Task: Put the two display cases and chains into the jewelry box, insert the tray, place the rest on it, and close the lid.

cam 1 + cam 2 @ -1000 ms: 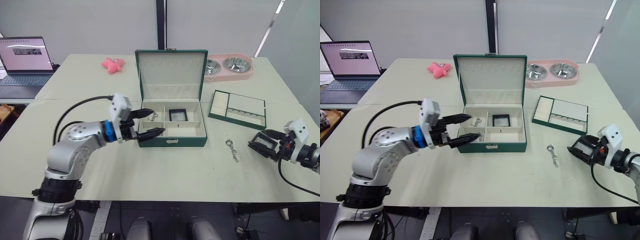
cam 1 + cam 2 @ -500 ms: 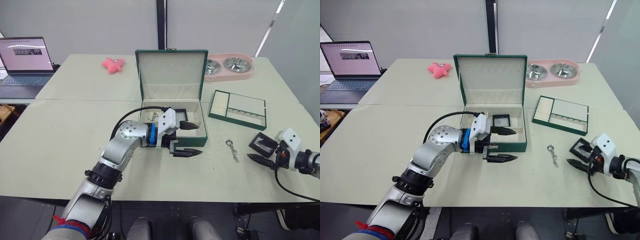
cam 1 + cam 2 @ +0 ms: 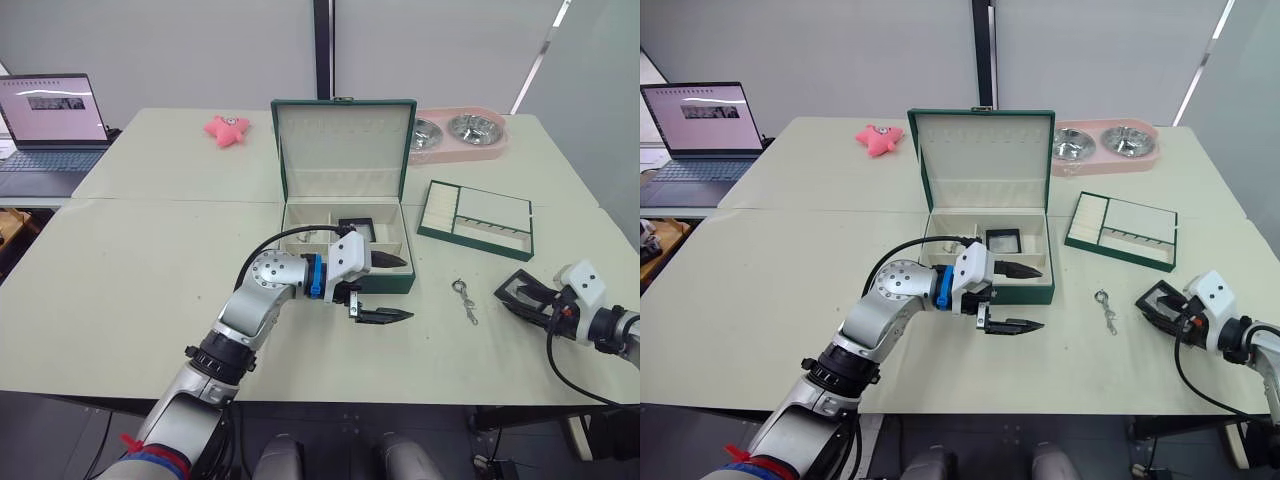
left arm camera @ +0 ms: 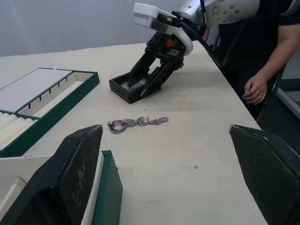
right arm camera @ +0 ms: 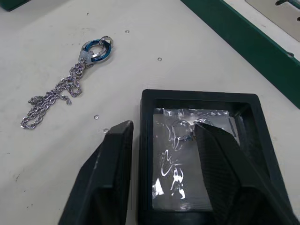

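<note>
The jewelry box (image 3: 1049, 248) stands open at the table's centre with its lid (image 3: 343, 140) upright. One display case (image 3: 355, 228) lies inside it. The other display case (image 3: 520, 290) lies on the table at the right, with my right gripper (image 5: 164, 125) over it. One finger (image 5: 110, 173) is outside the case's frame wall and the other rests over its window, with small gaps on both sides. A silver chain (image 3: 463, 298) lies between the box and that case. My left gripper (image 3: 405, 290) hovers wide open and empty by the box's front right corner. The tray (image 3: 472, 244) sits right of the box.
A pink double bowl dish (image 3: 455, 133) stands behind the tray. A pink star toy (image 3: 225, 128) and a laptop (image 3: 50, 120) are at the far left. A person (image 4: 262, 70) stands at the table's right edge, close to my right arm.
My left arm swung from the box's left side across its front to its right corner. My right gripper dropped over the display case and its fingers narrowed around the frame wall.
</note>
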Controlling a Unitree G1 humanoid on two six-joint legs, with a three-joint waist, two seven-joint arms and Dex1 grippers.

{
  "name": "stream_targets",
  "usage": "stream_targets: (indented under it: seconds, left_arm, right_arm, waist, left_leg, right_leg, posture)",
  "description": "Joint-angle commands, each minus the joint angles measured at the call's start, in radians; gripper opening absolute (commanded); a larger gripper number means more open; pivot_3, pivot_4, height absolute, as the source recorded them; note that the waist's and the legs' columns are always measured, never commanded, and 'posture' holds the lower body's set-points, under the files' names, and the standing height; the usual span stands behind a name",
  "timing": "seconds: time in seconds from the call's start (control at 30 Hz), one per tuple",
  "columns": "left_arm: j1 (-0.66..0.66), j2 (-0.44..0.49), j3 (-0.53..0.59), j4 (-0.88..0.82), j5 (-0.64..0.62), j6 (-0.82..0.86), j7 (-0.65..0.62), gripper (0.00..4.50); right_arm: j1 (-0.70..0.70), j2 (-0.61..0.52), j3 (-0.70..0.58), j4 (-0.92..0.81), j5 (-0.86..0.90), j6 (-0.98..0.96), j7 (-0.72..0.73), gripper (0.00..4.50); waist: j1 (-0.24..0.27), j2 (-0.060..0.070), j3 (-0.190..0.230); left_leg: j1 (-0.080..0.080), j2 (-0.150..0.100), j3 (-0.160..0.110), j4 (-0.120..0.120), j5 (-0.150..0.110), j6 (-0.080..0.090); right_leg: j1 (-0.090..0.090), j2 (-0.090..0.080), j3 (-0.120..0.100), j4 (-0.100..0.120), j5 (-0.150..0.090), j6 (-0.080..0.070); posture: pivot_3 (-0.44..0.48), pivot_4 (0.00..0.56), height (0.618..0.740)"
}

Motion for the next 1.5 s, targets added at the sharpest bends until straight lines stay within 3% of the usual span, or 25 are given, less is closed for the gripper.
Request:
stream_targets:
  seconds: [0.03,0.2,0.6,0.97,1.27,1.5]
  left_arm:
    - [-0.007,-0.013,0.004,-0.025,-0.005,-0.009,0.0,4.5]
    - [-0.009,-0.026,0.014,-0.031,-0.013,-0.001,0.012,4.5]
    - [-0.019,-0.043,0.026,-0.025,-0.015,0.007,0.025,4.5]
    - [0.061,-0.025,0.066,-0.089,-0.006,0.013,0.119,4.5]
    - [0.252,0.05,0.161,-0.266,-0.002,0.056,0.274,4.5]
    - [0.42,0.068,0.318,-0.434,-0.063,0.095,0.413,4.5]
  right_arm:
    - [0.004,-0.002,-0.036,-0.01,0.004,-0.02,-0.006,1.17]
    - [0.012,0.0,-0.042,-0.012,0.007,-0.029,-0.012,0.02]
    - [0.011,-0.019,-0.068,-0.052,0.044,0.006,0.006,0.02]
    - [-0.041,-0.082,-0.059,-0.357,0.17,0.253,0.052,0.02]
    - [-0.323,-0.063,0.134,-0.414,0.195,0.373,0.106,0.02]
    - [-0.607,0.069,0.381,-0.239,0.074,0.293,0.224,0.02]
  waist:
    - [0.0,0.0,0.0]
    - [0.0,0.0,0.0]
    - [0.0,0.0,0.0]
    - [-0.001,0.001,0.0]
    - [0.0,0.001,0.0]
    - [-0.004,0.0,0.0]
  left_leg:
    - [0.0,0.0,0.0,0.0,0.0,0.0]
    - [0.0,0.0,0.0,0.0,0.0,0.0]
    - [0.0,0.0,0.0,0.0,0.0,0.0]
    - [0.0,0.0,0.0,0.0,0.0,0.0]
    - [0.0,0.001,-0.002,0.0,0.0,0.0]
    - [0.0,0.001,-0.002,0.0,0.0,0.0]
  right_leg:
    - [0.0,0.0,0.0,0.0,0.0,0.0]
    - [0.0,0.0,0.0,0.0,0.0,0.0]
    - [0.0,0.0,0.0,0.0,0.0,0.0]
    - [0.0,0.0,0.0,0.0,0.0,0.0]
    - [0.0,0.0,-0.001,0.0,0.0,0.0]
    - [-0.001,-0.001,-0.001,0.0,0.0,0.0]
  posture:
    - [0.0,0.15,0.74]
    - [0.0,0.15,0.74]
    - [0.0,0.15,0.74]
    - [0.0,0.15,0.74]
    - [0.0,0.15,0.74]
    - [0.0,0.15,0.74]
